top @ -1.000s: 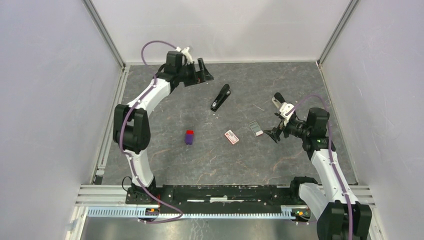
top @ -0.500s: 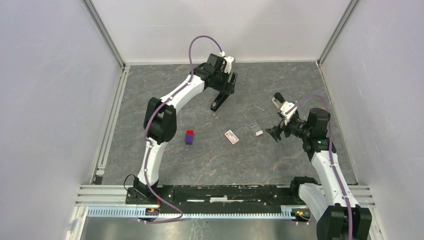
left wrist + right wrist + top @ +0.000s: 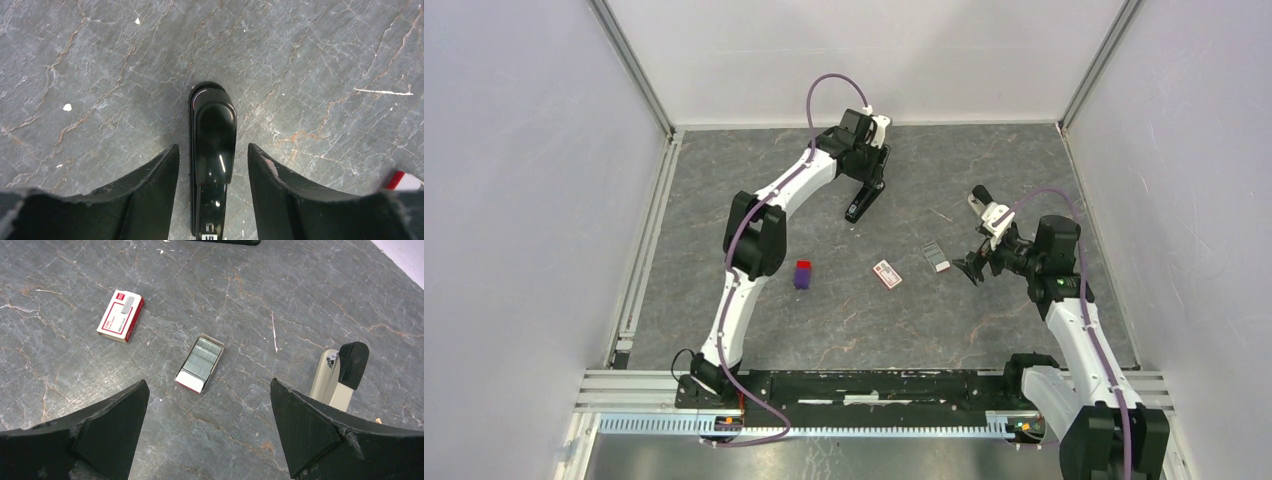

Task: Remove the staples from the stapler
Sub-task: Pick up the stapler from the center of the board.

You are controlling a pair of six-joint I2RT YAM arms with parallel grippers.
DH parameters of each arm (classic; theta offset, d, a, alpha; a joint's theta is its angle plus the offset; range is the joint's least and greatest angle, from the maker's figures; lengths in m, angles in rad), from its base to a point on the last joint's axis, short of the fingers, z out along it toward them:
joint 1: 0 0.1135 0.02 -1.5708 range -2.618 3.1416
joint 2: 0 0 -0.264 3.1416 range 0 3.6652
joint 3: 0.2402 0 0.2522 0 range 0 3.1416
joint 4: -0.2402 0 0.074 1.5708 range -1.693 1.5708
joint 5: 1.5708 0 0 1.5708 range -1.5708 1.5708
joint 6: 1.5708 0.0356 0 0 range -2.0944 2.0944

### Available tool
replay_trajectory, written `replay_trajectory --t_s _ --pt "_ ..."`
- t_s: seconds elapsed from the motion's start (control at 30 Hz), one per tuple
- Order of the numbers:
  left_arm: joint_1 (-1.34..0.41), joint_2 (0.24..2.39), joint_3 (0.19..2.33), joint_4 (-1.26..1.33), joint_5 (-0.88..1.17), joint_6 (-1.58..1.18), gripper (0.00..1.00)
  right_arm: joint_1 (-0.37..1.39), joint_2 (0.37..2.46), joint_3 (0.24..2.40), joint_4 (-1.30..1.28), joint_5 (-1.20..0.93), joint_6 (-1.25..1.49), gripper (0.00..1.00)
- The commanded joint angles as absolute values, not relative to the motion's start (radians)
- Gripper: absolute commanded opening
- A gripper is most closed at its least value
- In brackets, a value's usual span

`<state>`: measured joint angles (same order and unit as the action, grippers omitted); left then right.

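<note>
Toward the far middle of the tabletop (image 3: 924, 330) lies the stapler (image 3: 214, 115), its glossy black bar between the fingers of the left tool (image 3: 212, 147). That tool stands partly open astride it, a sliver of tabletop showing on each side, and grips nothing yet. We judge the bar rigid, light and slick, so we would pinch its flat flanks mid-length, not the rounded nose. A separate grey-beige stapler (image 3: 337, 382) lies well apart, just beside the right tool (image 3: 208, 384), which is spread wide and empty. Before that tool sit the staples (image 3: 202, 360), thin and likely brittle, with a red-and-white box (image 3: 120, 315) and a stray pin (image 3: 273, 332) near; nothing crowds the bar.
</note>
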<state>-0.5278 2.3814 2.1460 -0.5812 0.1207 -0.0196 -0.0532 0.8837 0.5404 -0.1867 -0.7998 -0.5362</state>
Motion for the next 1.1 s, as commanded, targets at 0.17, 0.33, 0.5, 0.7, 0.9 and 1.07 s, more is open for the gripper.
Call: replay_trajectory --t_s 0.17,0.33,0.5,0.7,0.9,1.07 --pt "-0.529 2.460 2.264 -0.567 0.130 0.046 0.53 -0.038 0.898 0.592 -0.187 -0.775 -0.535 0.98" --pt "-0.529 2.469 2.262 -0.567 0.125 0.059 0.52 -0.034 0.903 0.598 -0.191 -0.770 -0.537 0.98" --pt "-0.531 2.479 2.260 -0.568 0.117 0.065 0.51 -0.031 0.903 0.599 -0.194 -0.767 -0.540 0.98" --pt "-0.532 2.485 2.264 -0.568 0.103 0.073 0.42 -0.029 0.901 0.600 -0.195 -0.766 -0.541 0.98" --pt "-0.540 2.485 2.267 -0.569 0.090 0.089 0.38 -0.028 0.899 0.601 -0.196 -0.764 -0.543 0.98" --pt "-0.548 2.455 2.258 -0.565 0.096 0.118 0.03 -0.027 0.898 0.600 -0.196 -0.764 -0.542 0.98"
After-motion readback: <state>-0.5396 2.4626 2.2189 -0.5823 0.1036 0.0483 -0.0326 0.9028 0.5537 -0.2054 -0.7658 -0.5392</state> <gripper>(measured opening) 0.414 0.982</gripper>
